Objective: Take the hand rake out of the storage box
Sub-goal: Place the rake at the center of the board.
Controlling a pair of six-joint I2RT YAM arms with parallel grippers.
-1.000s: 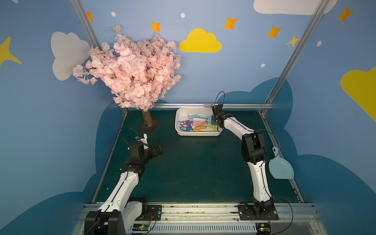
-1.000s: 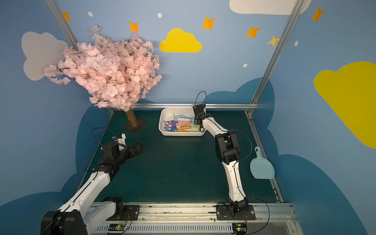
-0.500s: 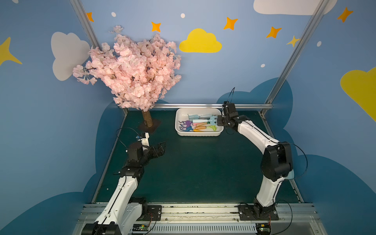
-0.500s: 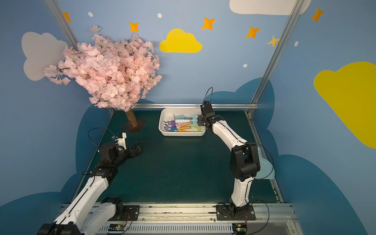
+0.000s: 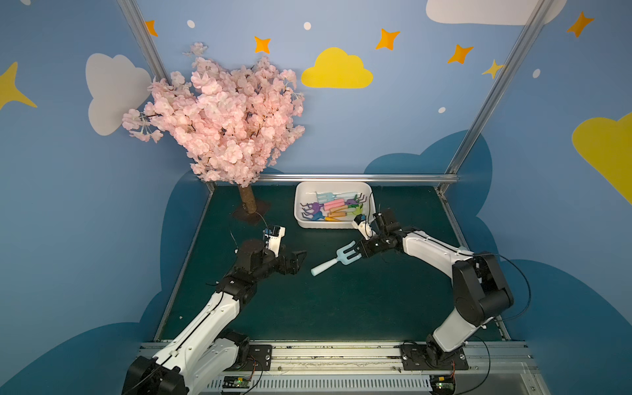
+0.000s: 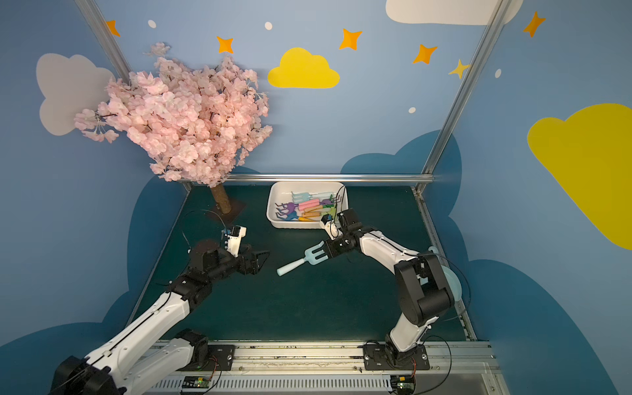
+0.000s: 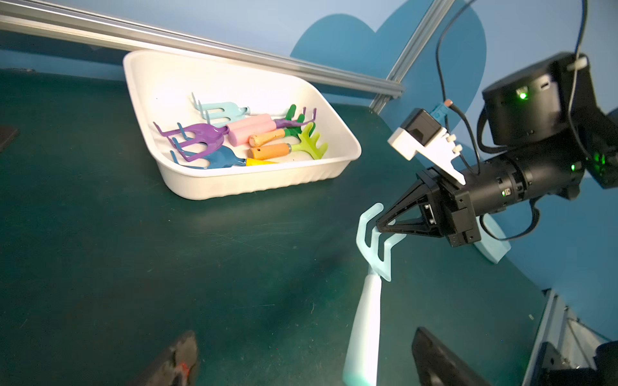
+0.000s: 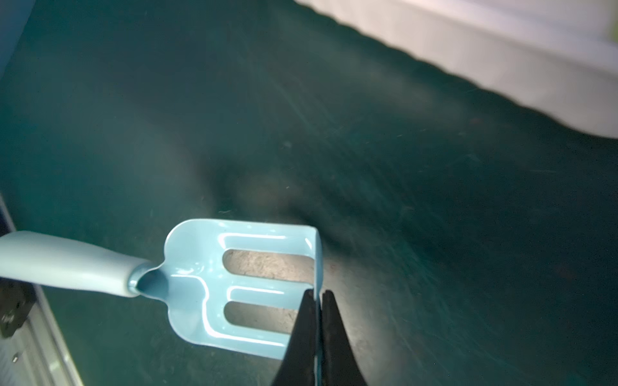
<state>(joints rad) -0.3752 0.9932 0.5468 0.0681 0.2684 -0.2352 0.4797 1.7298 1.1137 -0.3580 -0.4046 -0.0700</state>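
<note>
Our right gripper [image 5: 359, 250] pinches the pale blue hand rake [image 5: 328, 265] by a tine, near the white plastic storage box [image 5: 328, 224]; left gripper [image 5: 300, 262] wide, empty.

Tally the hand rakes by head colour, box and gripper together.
Light blue: 2, held rake in the right gripper, second light blue rake in the storage box
Purple rakes: 2
Dark blue rake: 1
Dark green rake: 1
Lime green rake: 1
Total: 7

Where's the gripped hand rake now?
In a top view, the hand rake is mid-table, tines pinched in the right claw, in front of the storage box.
</note>
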